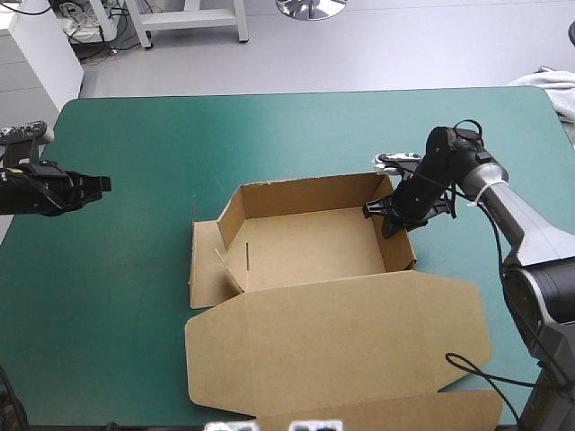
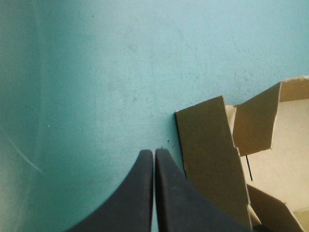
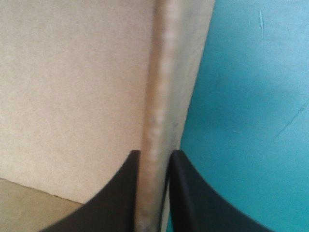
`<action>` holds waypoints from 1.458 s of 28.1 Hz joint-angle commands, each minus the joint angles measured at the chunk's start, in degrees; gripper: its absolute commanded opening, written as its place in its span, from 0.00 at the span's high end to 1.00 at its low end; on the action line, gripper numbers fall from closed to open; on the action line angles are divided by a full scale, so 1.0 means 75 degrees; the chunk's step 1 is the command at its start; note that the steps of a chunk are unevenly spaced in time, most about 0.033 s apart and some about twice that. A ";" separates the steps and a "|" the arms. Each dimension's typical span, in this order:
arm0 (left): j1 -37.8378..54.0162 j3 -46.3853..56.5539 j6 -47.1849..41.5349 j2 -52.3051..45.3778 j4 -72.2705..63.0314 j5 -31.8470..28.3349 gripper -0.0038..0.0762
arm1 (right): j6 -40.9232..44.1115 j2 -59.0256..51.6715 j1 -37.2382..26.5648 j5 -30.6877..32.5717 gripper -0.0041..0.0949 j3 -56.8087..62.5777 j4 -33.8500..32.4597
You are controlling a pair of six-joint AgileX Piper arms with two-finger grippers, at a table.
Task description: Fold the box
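Since the right gripper (image 3: 153, 154) clamps the box wall (image 3: 157, 72) between its fingers, left gripper (image 2: 154, 152) closed empty, twisting may buckle it.

Beyond the far edge of the table (image 1: 269, 135) with its teal-green cover lay a smooth grey floor (image 1: 404, 54), where a white cabinet (image 1: 40, 49) stood off the far left corner beside a tangle of cables (image 1: 85, 27), with a white frame (image 1: 189, 22) and 1 round chrome base (image 1: 310, 7) farther along.

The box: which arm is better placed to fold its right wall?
Right: the right fingers clamp that wall of the box. The left fingers are shut over the teal-green cover, apart from the box.
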 commanded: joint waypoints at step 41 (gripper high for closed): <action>0.0994 -0.0254 0.1040 0.0194 -0.5122 0.0878 0.96 | -0.1304 -0.3353 -0.1257 -0.1741 0.98 -0.0148 0.3091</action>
